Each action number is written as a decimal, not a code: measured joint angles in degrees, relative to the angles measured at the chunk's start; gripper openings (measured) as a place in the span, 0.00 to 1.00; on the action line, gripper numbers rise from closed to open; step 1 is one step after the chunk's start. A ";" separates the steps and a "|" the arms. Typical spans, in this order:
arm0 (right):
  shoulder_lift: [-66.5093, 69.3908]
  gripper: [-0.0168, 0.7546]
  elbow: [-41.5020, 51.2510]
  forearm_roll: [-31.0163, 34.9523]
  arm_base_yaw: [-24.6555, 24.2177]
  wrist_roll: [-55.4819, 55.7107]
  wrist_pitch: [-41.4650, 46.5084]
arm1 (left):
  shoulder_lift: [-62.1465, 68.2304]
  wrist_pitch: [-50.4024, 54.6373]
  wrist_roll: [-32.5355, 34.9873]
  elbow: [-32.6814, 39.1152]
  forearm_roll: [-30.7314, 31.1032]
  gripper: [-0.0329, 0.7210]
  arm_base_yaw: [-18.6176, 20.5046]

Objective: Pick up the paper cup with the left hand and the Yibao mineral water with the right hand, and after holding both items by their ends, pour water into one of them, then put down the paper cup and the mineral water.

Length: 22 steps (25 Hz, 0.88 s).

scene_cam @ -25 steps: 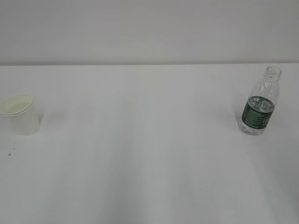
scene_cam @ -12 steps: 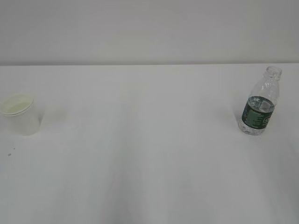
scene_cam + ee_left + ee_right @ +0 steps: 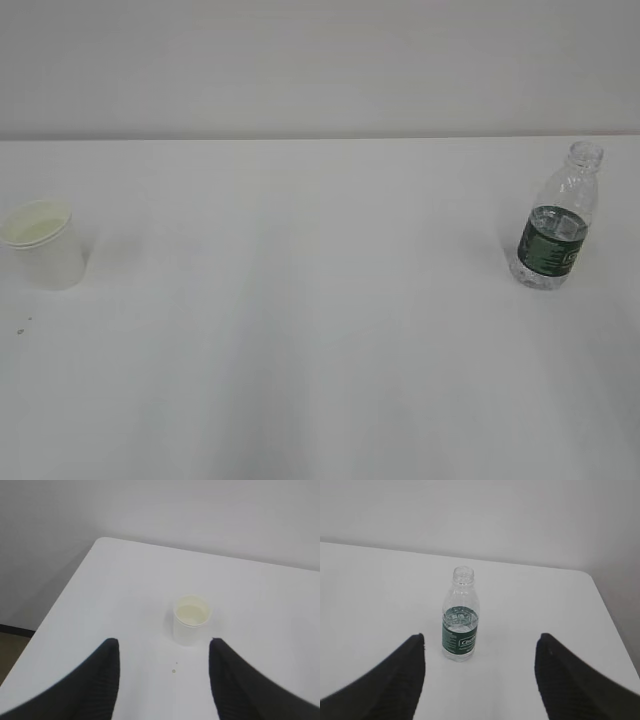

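The white paper cup [image 3: 42, 243] stands upright at the table's far left; it also shows in the left wrist view [image 3: 191, 619], ahead of the open, empty left gripper [image 3: 164, 641]. The Yibao mineral water bottle [image 3: 555, 222], clear with a green label and no cap, stands upright at the right; it also shows in the right wrist view [image 3: 461, 622], ahead of and slightly left between the jaws of the open, empty right gripper [image 3: 481, 636]. Neither gripper shows in the exterior view. Both are apart from their objects.
The white table [image 3: 320, 350] carries the cup and bottle. A tiny droplet mark [image 3: 173, 671] lies just before the cup. The table's left edge and rounded corner [image 3: 100, 542] lie near the cup; the right edge [image 3: 605, 610] lies beyond the bottle.
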 joint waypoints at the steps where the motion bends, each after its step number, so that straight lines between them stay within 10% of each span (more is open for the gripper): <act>1: 0.00 0.70 -0.53 0.00 0.00 0.00 0.56 | -0.26 0.00 0.27 0.00 -0.71 0.59 0.00; 22: -9.37 0.69 -2.49 1.00 0.00 -0.26 15.96 | -1.59 8.53 5.63 -0.15 -6.80 0.58 -1.99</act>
